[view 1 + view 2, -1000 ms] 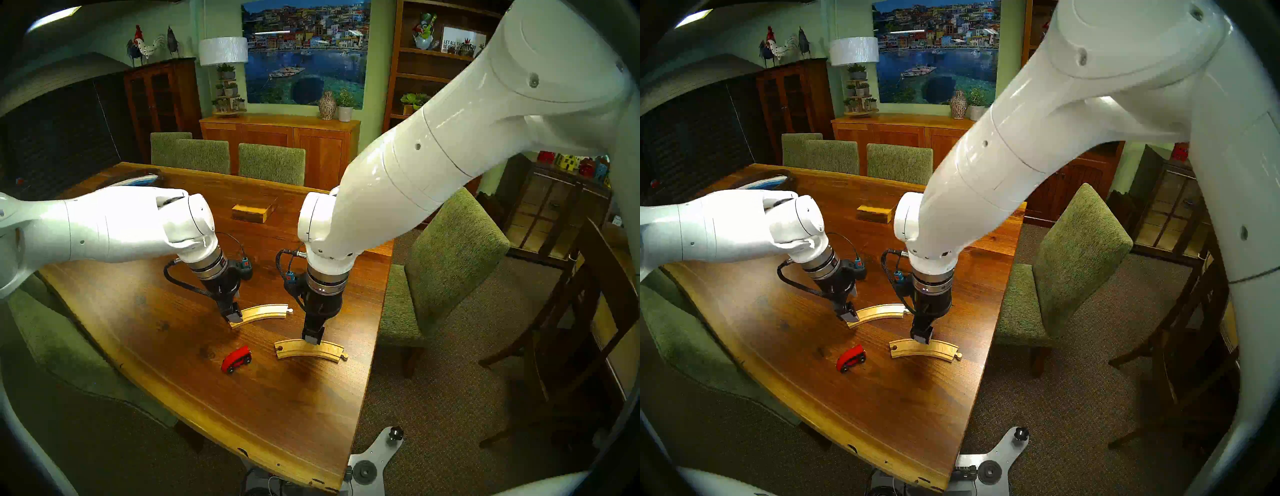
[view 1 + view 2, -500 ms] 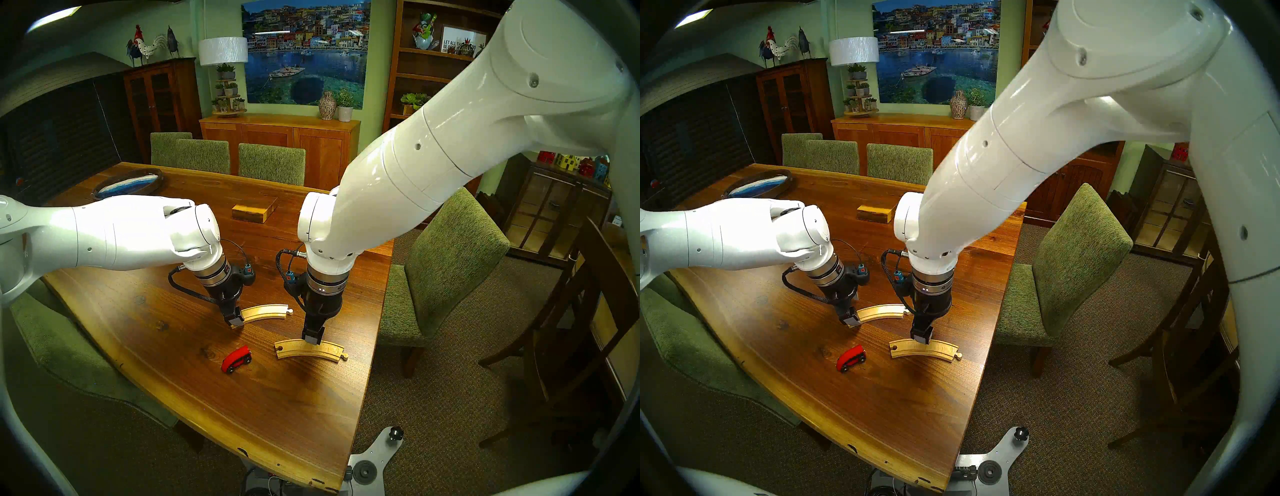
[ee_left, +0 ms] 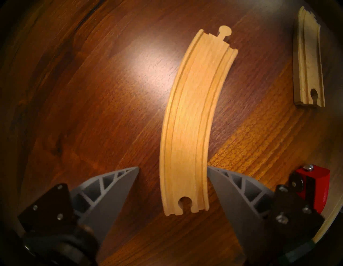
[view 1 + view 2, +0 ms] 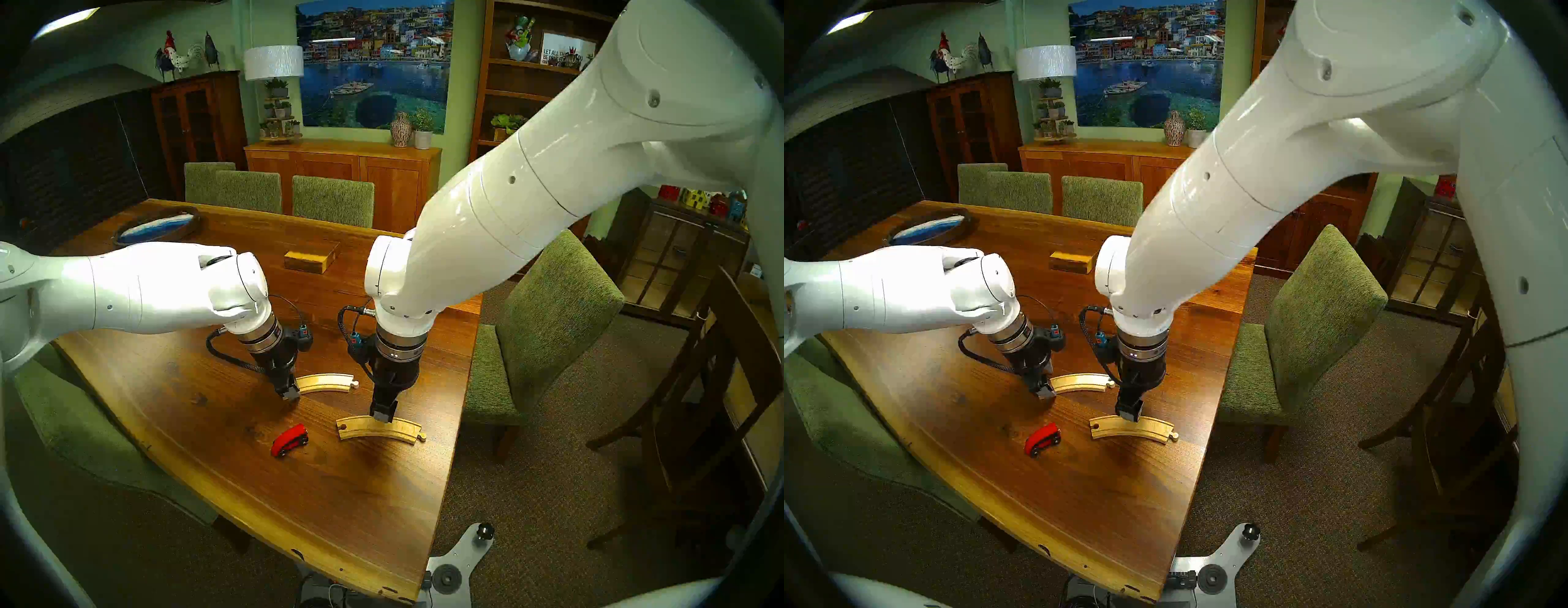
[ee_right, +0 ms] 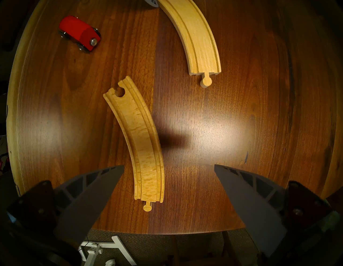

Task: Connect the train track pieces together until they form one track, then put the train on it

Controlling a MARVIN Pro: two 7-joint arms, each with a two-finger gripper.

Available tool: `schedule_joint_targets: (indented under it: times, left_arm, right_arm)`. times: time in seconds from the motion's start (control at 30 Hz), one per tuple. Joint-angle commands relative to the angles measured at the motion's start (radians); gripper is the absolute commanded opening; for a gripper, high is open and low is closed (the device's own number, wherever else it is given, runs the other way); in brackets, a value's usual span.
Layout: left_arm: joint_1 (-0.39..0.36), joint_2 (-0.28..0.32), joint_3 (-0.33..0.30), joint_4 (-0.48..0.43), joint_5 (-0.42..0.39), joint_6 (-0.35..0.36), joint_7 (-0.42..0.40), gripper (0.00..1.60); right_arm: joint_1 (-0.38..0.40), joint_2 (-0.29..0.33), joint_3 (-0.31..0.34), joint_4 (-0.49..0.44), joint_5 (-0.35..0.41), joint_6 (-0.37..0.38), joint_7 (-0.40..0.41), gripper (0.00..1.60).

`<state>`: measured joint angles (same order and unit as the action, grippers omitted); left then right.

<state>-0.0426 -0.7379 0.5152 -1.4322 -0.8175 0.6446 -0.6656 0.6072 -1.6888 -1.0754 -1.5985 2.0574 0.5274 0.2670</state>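
On the table (image 4: 203,429), the far track piece (image 4: 324,382) and near track piece (image 4: 377,429) lie apart, the near one at five o'clock of the far; the train (image 4: 289,440) sits at nine o'clock of the near piece; the wooden box (image 4: 307,259) lies at twelve, well behind

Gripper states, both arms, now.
Left gripper: open, fingers either side of the far track piece, holding nothing.
Right gripper: open, above the near track piece, holding nothing.

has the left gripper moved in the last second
Yes. In the head view the left gripper has sunk a little, now covering the hole end of the far track piece, which has stayed put on the table.
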Motion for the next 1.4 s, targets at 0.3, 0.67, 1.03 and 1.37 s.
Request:
schedule_joint_targets:
  times: [0.3, 0.67, 1.03, 1.37]
  left_arm:
    - [0.004, -0.007, 0.004, 0.015, 0.012, 0.005, 0.014, 0.64]
    - [0.013, -0.008, 0.004, 0.018, 0.012, 0.006, 0.021, 0.00]
    - [0.017, -0.007, 0.003, 0.019, 0.010, 0.001, 0.022, 0.00]
    - [0.017, -0.007, 0.004, 0.020, 0.010, 0.000, 0.022, 0.00]
  right_arm:
    - [0.020, 0.007, 0.004, 0.008, 0.001, 0.002, 0.001, 1.60]
    - [0.020, 0.007, 0.004, 0.008, 0.001, 0.002, 0.001, 1.60]
    - [0.020, 0.007, 0.004, 0.008, 0.001, 0.002, 0.001, 1.60]
    - [0.020, 0.007, 0.004, 0.008, 0.001, 0.002, 0.000, 1.60]
